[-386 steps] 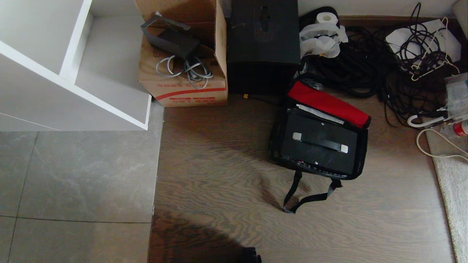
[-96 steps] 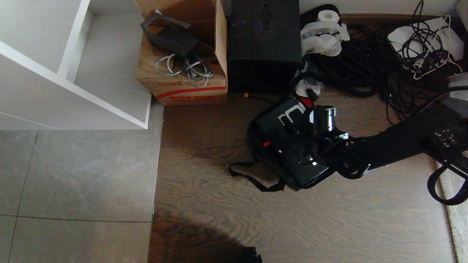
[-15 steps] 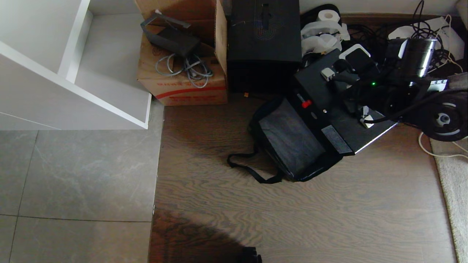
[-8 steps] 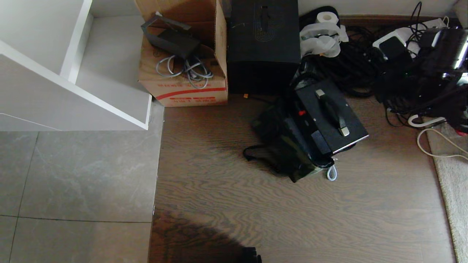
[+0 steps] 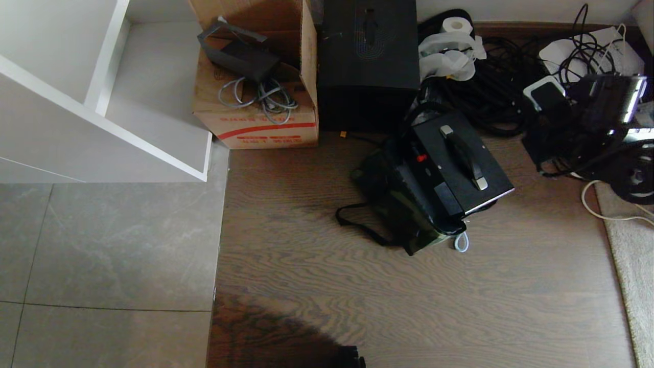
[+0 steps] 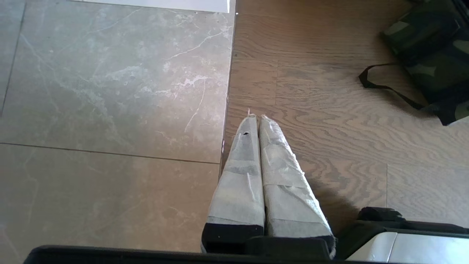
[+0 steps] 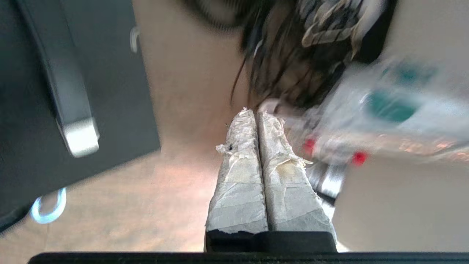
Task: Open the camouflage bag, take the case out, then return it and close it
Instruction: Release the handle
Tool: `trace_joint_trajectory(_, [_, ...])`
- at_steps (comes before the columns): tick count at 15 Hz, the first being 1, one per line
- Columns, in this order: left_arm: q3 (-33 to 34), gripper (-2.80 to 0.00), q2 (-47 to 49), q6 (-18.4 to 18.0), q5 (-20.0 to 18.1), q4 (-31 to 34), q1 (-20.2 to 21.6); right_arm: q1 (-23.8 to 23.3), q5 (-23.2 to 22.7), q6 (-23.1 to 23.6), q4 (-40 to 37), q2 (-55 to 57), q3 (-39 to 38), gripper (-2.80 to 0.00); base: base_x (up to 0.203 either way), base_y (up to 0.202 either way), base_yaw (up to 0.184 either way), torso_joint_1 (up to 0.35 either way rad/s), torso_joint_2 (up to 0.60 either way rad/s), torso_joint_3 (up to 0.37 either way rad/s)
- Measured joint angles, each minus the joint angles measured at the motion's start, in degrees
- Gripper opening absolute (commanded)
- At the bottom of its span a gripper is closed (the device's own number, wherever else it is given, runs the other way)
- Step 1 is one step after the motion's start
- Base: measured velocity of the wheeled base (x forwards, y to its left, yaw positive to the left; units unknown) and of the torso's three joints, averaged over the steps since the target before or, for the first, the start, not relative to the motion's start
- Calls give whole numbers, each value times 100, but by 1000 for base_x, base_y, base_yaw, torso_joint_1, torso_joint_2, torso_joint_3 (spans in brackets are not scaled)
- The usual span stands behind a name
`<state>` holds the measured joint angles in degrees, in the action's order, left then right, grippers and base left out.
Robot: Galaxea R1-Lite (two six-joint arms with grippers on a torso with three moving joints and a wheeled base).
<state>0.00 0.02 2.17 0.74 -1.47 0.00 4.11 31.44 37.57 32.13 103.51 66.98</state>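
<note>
Your right hand [image 7: 256, 113], fingers pressed together and empty at the right edge of the head view, has just let go of the flat black hard case [image 5: 462, 161], now lying askew across the collapsed camouflage fabric bag [image 5: 398, 204] at centre-right, so returning it remains.

My head camera looks steeply down from high over the floor [image 5: 460, 306]. My left wrist camera sits low behind its jaws, facing tile and wood, catching the camouflage bag [image 6: 432, 51] my head also sees. My right wrist camera hangs close beside the case [image 7: 73, 91], shared with the head view.
</note>
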Motion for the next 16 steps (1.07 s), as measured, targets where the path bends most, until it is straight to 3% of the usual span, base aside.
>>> trace_joint_trajectory(3, [0,-280,0,9,2,2,0,324,0,-41,607,605,-387,-280,0,0,0,0,0,0])
trace_joint_trajectory(6, [0,-280,0,4,2,-1,0,590,6,-45,665,1039,-400,-280,0,0,0,0,0,0])
trace_joint_trajectory(16, [0,-280,0,6,2,2,0,872,251,123,1039,1900,559,-280,0,0,0,0,0,0])
